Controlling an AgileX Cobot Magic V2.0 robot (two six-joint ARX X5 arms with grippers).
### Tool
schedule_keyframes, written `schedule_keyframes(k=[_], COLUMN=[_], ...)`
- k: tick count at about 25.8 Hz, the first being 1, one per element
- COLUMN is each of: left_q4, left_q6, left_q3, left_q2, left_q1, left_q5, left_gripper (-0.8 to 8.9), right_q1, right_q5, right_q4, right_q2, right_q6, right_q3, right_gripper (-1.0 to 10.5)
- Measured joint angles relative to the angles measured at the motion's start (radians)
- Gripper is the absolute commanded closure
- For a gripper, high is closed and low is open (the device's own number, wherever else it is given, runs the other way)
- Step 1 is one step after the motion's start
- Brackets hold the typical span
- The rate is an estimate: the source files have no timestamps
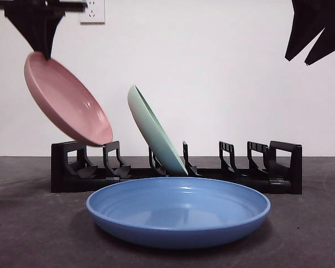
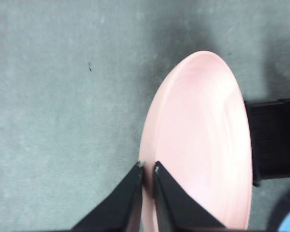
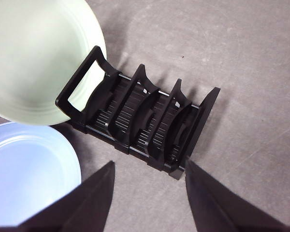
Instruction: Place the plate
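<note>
1. Over the rack's left end in the front view, the left gripper (image 1: 44, 54) hangs down from the top left corner, jaws closed tight on the upper rim of the pink plate (image 1: 67, 99).
2. Left wrist view confirms it: left gripper (image 2: 148, 166) pinches the pink plate (image 2: 203, 140) at its edge, one jaw on each face, almost no gap between them.
3. Pink plate is airborne and tilted, top leaning left. Its low edge sits right at the rack's leftmost slots; can't tell if it touches them.
4. Black dish rack (image 1: 176, 167) runs across the grey table (image 1: 22, 223), behind the blue plate.
5. Green plate (image 1: 156, 131) stands in a middle slot of the rack, leaning left, parallel-ish to the pink one and apart from it.
6. Blue plate (image 1: 178, 209) lies flat on the table, just in front of the rack, right way up.
7. Right gripper (image 1: 315, 33) waits high at the top right corner. In its wrist view the right gripper (image 3: 149, 166) has jaws spread wide, holding nothing.
8. Same wrist view looks down on the rack (image 3: 140, 118) at its handle end, with green plate (image 3: 38, 58) and blue plate (image 3: 29, 169) alongside.
9. White wall outlet (image 1: 93, 11) sits on the wall, top left.
</note>
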Motion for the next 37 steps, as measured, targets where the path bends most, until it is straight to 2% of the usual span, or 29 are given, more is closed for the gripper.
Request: schedule_keyframes(k=[5, 19, 23, 30, 37], left_q4=[-0.058, -0.148, -0.148, -0.063, 0.058], left_q6=[0.008, 0.029, 0.029, 0.029, 0.003], left_q3=[0.091, 0.078, 0.048, -0.15, -0.488], left_q2=[-0.002, -0.089, -0.145, -0.324, -0.565], left_q1=[0.0, 0.017, 0.033, 0.053, 0.061], left_q5=[0.001, 0.008, 0.056, 0.111, 0.158], left_gripper=[7.98, 7.98, 7.98, 7.98, 7.99], right_q1=[0.0, 0.0, 0.0, 0.0, 0.0], right_q5=[0.0, 0.0, 0.0, 0.0, 0.0], right_q4=[0.0, -0.008, -0.012, -0.02, -0.024], right_q2=[0.0, 0.0, 0.0, 0.0, 0.0], right_q6=[0.0, 0.0, 0.0, 0.0, 0.0], right_q3=[0.0, 0.0, 0.0, 0.0, 0.0], right_gripper=[7.2, 7.2, 7.2, 7.2, 7.2])
